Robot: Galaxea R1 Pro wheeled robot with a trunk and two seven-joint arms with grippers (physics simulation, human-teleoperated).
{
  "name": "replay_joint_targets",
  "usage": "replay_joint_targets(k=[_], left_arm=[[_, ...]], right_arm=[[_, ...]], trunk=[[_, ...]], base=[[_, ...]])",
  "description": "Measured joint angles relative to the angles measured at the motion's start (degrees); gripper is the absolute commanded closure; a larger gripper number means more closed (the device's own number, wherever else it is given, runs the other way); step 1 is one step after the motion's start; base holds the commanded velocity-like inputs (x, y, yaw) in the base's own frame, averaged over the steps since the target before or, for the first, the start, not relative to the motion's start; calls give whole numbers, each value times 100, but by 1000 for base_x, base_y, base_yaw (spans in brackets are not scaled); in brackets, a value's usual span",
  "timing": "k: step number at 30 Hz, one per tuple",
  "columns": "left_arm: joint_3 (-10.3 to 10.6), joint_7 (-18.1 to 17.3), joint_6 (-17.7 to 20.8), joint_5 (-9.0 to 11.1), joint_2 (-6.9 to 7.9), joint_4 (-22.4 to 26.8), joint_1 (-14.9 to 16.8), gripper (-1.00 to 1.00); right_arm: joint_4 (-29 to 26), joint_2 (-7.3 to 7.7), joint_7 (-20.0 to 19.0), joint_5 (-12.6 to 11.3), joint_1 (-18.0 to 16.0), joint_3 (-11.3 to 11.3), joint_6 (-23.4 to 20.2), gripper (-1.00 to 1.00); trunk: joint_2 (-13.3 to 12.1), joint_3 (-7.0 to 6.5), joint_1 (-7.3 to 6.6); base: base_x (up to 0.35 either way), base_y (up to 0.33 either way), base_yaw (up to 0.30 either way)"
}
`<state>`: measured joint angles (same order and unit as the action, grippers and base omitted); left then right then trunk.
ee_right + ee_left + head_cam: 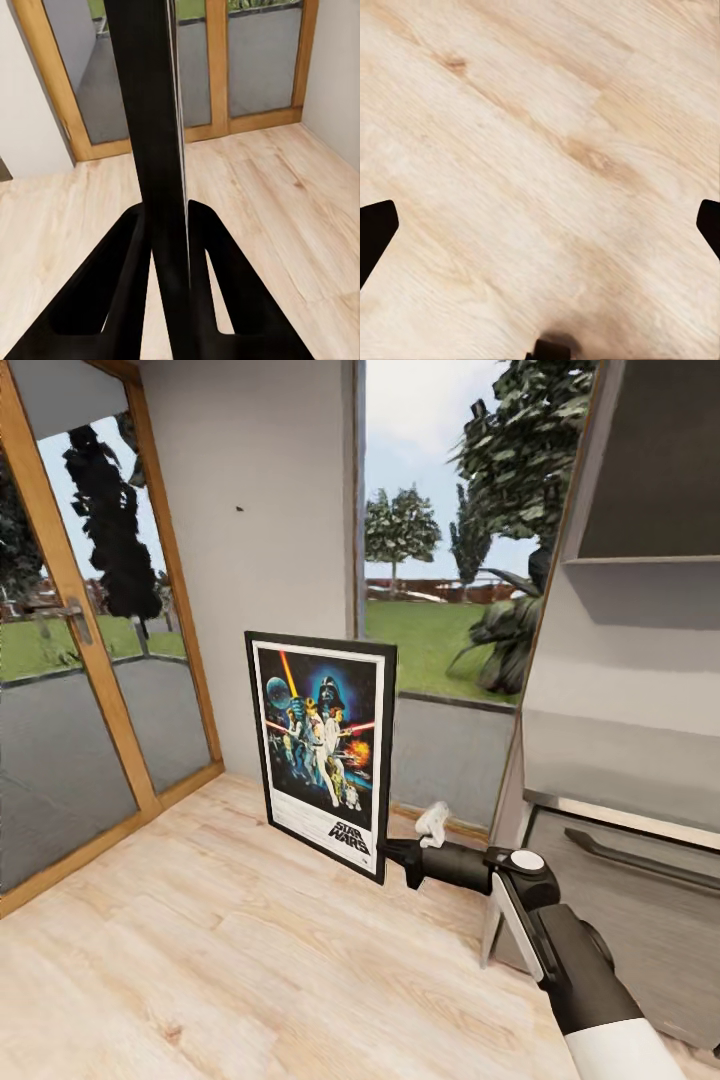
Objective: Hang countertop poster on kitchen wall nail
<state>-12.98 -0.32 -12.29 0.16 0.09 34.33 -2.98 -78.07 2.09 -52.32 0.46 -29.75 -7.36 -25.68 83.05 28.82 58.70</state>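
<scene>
The poster (322,750), a portrait Star Wars print in a black frame, hangs upright in the air above the wood floor. My right gripper (396,855) is shut on its lower right corner. In the right wrist view the frame's black edge (154,150) runs between my two fingers (112,292). A wall nail (240,509) shows as a dark dot on the pale wall panel, above and left of the poster. My left gripper (540,225) hangs open over bare floor boards, with its fingertips (375,229) at the picture's sides.
A wood-framed glass door (70,690) stands at the left. A window (450,560) onto the garden lies right of the wall panel. Grey cabinets with a bar handle (640,860) stand close on the right. Light wood floor (200,960) spreads in front.
</scene>
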Motion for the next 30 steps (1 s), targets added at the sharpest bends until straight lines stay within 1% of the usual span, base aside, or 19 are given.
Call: replay_joint_targets(k=[5, 12, 30], left_arm=[[1, 0, -5, 0, 0, -1, 0, -100], [2, 0, -10, 0, 0, -2, 1, -100], [4, 0, -8, 0, 1, -2, 1, -100]], right_arm=[[-2, 0, -9, 0, 0, 2, -7, 100], [-9, -1, -11, 0, -1, 1, -11, 100], [0, -1, -11, -2, -1, 1, -4, 100]], trunk=[[0, 0, 2], [0, 0, 3], [-721, -323, -392]], base=[[157, 144, 5], [16, 14, 0], [0, 0, 0]])
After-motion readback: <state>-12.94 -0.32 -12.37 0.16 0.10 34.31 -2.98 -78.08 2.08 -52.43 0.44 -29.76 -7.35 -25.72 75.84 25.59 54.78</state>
